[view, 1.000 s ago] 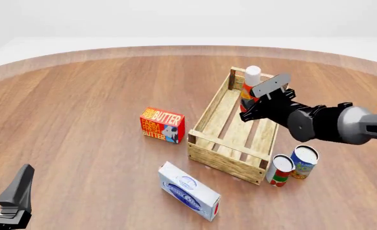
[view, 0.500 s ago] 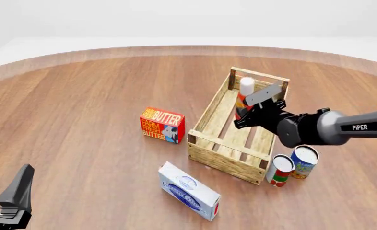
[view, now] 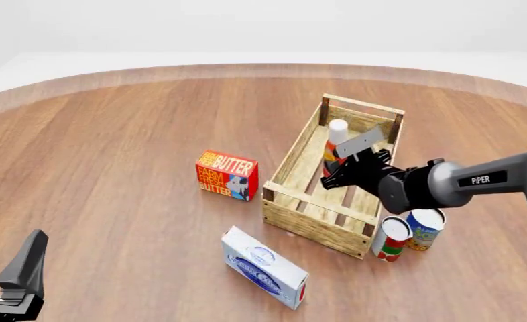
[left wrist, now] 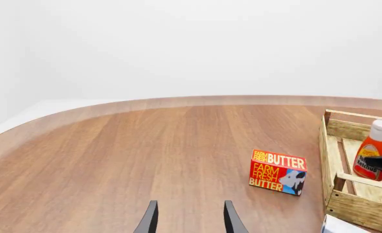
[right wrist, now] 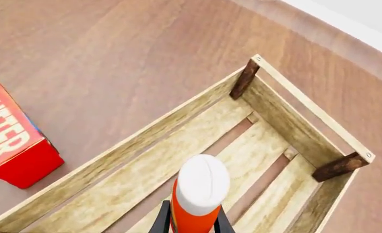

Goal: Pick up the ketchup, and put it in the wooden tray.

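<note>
Two tools are ours. Nearest, our left tool (view: 17, 278) idles with its prongs apart, well short of the wooden tray (view: 292, 161). Farther on, our right tool (view: 342, 169) is clamped on the ketchup (view: 335, 139), upright inside the tray, toward its far end. We judge the placing goes best by lowering straight until the base meets the slats, then parting the prongs. Our arm hides the bottle's base, so contact is unclear.
</note>
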`<act>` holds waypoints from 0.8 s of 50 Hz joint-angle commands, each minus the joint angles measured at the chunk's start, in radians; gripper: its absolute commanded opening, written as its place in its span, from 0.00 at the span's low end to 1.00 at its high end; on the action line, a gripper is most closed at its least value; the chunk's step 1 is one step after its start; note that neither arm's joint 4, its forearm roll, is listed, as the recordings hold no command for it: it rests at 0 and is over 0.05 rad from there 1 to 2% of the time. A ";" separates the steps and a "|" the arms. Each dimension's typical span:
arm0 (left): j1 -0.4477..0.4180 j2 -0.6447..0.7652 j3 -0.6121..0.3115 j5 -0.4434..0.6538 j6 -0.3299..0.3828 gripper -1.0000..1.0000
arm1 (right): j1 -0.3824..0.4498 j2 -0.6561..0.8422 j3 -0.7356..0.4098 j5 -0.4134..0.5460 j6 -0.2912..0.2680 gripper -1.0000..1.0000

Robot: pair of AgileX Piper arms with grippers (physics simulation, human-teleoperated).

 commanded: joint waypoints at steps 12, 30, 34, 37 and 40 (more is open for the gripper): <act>0.000 0.000 0.000 0.000 0.000 1.00 | 0.000 0.013 -0.001 -0.011 0.009 0.00; 0.000 0.000 0.000 0.000 0.000 1.00 | -0.003 0.000 0.010 -0.015 0.009 1.00; 0.000 0.000 0.000 0.000 0.000 1.00 | -0.001 -0.026 0.022 -0.023 0.008 1.00; 0.000 0.000 0.000 0.000 0.000 1.00 | -0.001 -0.048 0.030 -0.023 0.007 1.00; 0.000 0.000 0.000 0.000 0.000 1.00 | -0.002 -0.065 0.034 -0.018 0.006 1.00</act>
